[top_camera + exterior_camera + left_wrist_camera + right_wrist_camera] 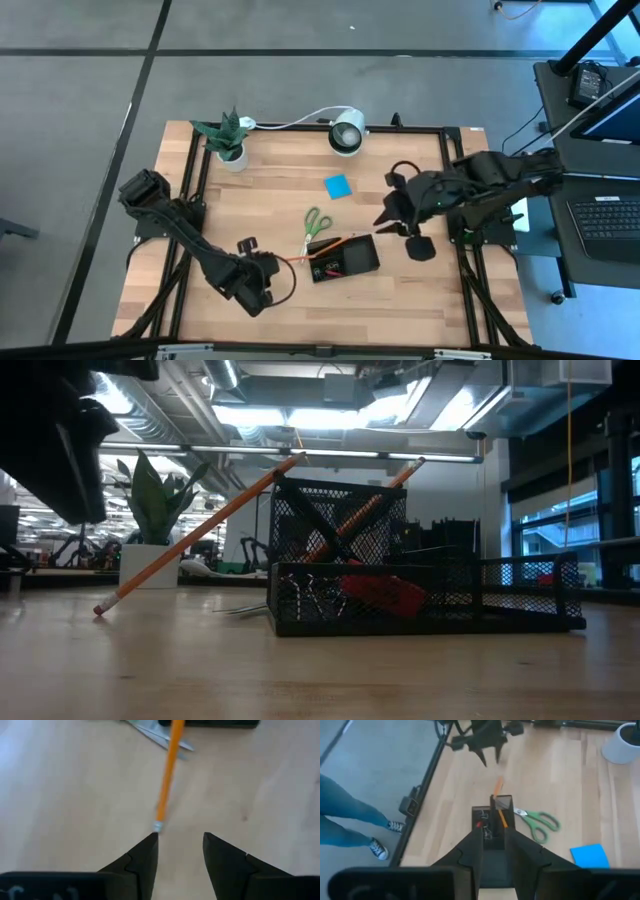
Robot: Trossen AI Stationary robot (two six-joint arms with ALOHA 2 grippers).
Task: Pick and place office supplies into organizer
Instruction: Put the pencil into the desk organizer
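Observation:
The black mesh organizer (343,258) stands right of the table's middle, with a tall cup part (338,520) and a low tray. One orange pencil leans in the cup, another against its rim from outside. The longer pencil (195,537) slants out, its eraser end (158,826) resting on the table. A red piece (385,592) lies in the tray. Green-handled scissors (315,222) and a blue sticky pad (337,186) lie on the wood beyond the organizer. My left gripper (180,845) is open, just short of that eraser end. My right gripper (495,845) is open, above the organizer's right side.
A potted green plant (228,140) and a white round lamp (347,133) stand near the far edge. Bare wood lies along the near edge and on the left half. A person's legs (350,810) show beyond the table in the right wrist view.

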